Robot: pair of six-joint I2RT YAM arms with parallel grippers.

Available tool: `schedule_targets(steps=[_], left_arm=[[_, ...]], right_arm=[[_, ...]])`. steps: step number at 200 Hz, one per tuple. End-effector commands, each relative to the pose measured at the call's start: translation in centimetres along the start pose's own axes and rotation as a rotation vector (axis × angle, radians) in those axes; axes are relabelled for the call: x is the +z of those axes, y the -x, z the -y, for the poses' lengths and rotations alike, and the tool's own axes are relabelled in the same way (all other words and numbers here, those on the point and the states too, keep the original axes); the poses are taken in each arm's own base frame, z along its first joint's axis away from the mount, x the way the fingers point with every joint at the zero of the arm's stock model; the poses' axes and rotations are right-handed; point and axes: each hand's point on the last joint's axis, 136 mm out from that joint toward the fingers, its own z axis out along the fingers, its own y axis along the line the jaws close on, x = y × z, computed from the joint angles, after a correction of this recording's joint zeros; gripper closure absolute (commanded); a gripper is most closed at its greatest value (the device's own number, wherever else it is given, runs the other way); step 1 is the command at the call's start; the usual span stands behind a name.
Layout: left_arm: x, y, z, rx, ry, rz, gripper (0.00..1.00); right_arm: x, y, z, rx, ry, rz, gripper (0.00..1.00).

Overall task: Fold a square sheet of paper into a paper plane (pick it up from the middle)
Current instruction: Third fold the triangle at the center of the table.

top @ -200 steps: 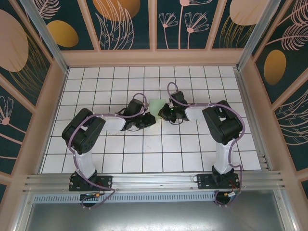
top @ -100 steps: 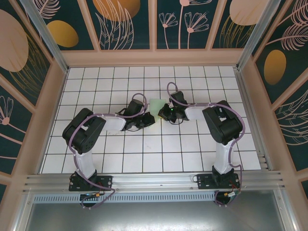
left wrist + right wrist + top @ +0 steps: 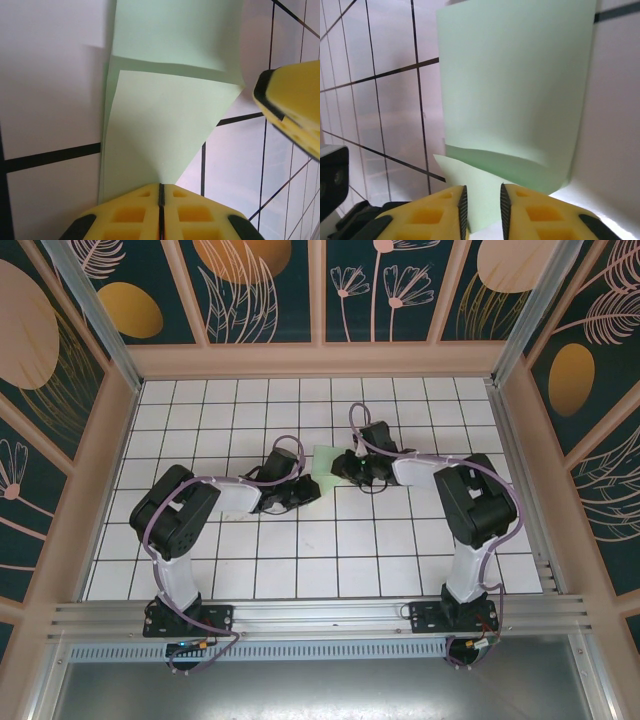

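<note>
- i see the sheet of paper [image 3: 325, 457] lying on the white grid table [image 3: 300, 570], out in the middle, between my two arms.
- my left gripper [image 3: 161, 189] has its yellow pads pressed tight together. it is pinching the near edge of the sheet, right where the top layer comes to a narrow end.
- my right gripper [image 3: 481, 195] is at the other side. its pads stand a little way apart, with the edge of the paper in the gap, so i judge it is not squeezing the paper now.
- in the left wrist view one yellow finger [image 3: 292, 100] of the right gripper sits just beside the paper's far corner.
- the paper is not flat and single any more. one layer lies over another, and a soft bent edge runs across it.
- i think that is one fold started, and it does not look pressed sharp yet.
- there is no pointed nose and no wings, so it is not a plane yet.
- i judge the task is early on, and most of the folds are left to do.
</note>
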Motion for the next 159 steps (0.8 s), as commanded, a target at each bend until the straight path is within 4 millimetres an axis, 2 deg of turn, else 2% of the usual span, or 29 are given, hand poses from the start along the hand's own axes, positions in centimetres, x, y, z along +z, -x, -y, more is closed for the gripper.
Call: schedule_targets(steps=[1,40,72,117,159], left_arm=[[0.1,-0.6,-1.1,-0.01,0.029,-0.003,0.9],[-0.2,-0.8,-1.4,0.021,0.053,-0.012,0.9],[-0.3,-1.1,-1.8,0.029,0.068,-0.02,0.9],[-0.4,-1.3,-2.1,0.022,0.077,-0.021,0.91],[-0.5,-1.2,-2.1,0.02,0.083,-0.016,0.91]], right_arm=[[-1.2,1.1,-0.6,-0.155,-0.007,-0.004,0.69],[-1.3,1.8,-0.5,-0.33,-0.006,-0.057,0.6],[-1.1,1.2,-1.5,-0.354,0.056,-0.09,0.58],[-0.3,1.1,-0.5,-0.407,0.026,-0.124,0.56],[0.4,1.1,-0.3,-0.442,0.031,-0.157,0.54]])
